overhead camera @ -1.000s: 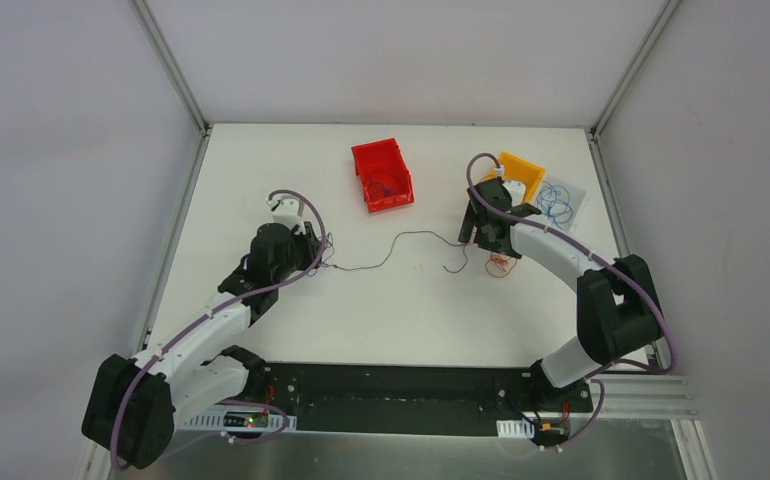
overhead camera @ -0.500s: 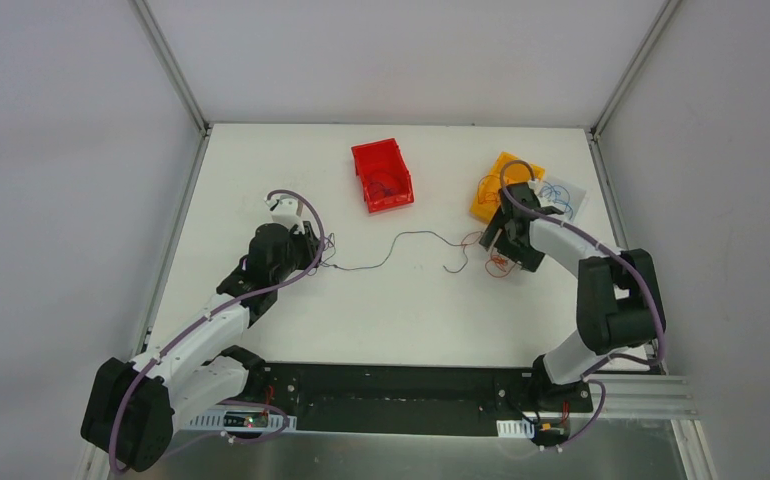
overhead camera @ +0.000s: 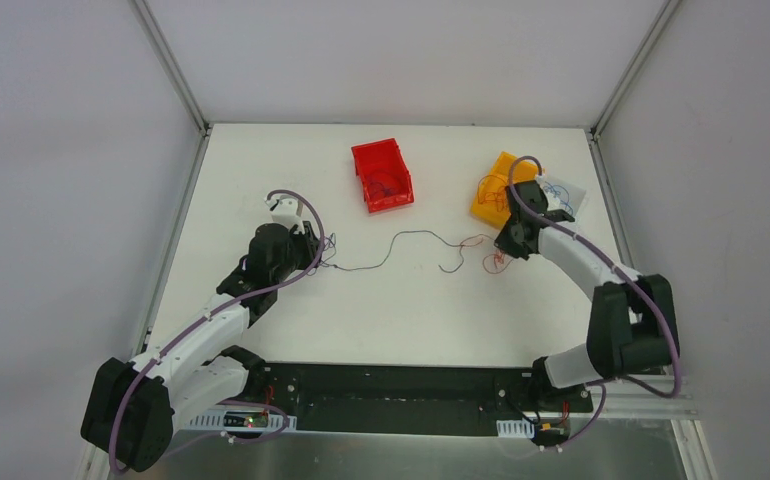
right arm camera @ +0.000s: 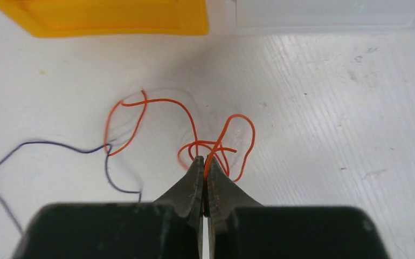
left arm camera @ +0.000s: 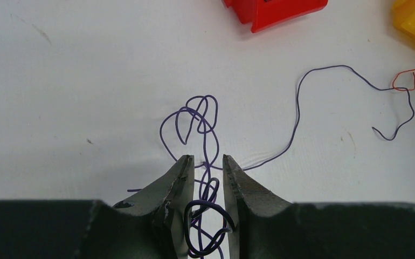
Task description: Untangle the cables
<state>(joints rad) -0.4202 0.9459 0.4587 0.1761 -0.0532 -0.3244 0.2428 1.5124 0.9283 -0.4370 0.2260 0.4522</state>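
Note:
A long dark purple cable [overhead camera: 401, 240] runs across the table from my left gripper [overhead camera: 319, 252] toward the right. My left gripper [left arm camera: 208, 157] is closed on a bunched coil of that purple cable [left arm camera: 197, 116], with loops wedged between its pads. The far end of the purple cable [right arm camera: 60, 144] crosses a red-orange cable [right arm camera: 165, 100]. My right gripper [right arm camera: 204, 159] is shut on a strand of the orange tangle [overhead camera: 496, 262], low over the table in front of the yellow bin.
A red bin [overhead camera: 382, 175] holding dark wires stands at the back centre. A yellow bin [overhead camera: 491, 190] with orange wires sits at the back right. Beside it is a clear tray [overhead camera: 564, 197] with blue wires. A metal frame borders the table.
My right arm has shifted slightly right, uncovering more of the yellow bin, and stayed low by the orange tangle. Its jaws went from wide open to shut on an orange strand. The left arm has not moved.

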